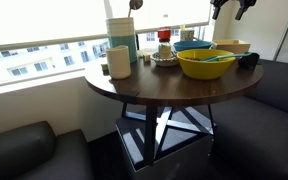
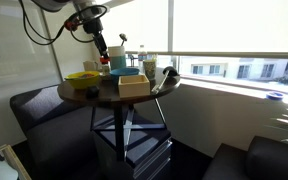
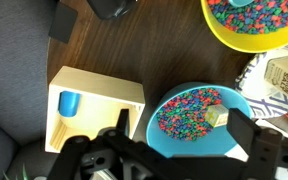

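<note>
In the wrist view my gripper (image 3: 184,125) is open, its two black fingers spread on either side of a blue bowl (image 3: 236,108) well below it. The bowl is full of small multicoloured pieces, with a pale cube (image 3: 217,116) lying on them. Nothing is between the fingers. Left of the bowl stands a light wooden box (image 3: 94,95) with a blue cylinder (image 3: 69,103) inside. In both exterior views the gripper (image 1: 231,8) (image 2: 101,43) hangs high above the round dark table (image 1: 154,88), over the blue bowl (image 1: 194,46).
A yellow bowl (image 3: 259,22) (image 1: 206,63) of the same coloured pieces sits beside the blue one. A tall jug (image 1: 121,38), a white mug (image 1: 119,62), small cups and a black object (image 1: 248,60) crowd the table. Dark sofas (image 1: 24,150) surround it, by a window.
</note>
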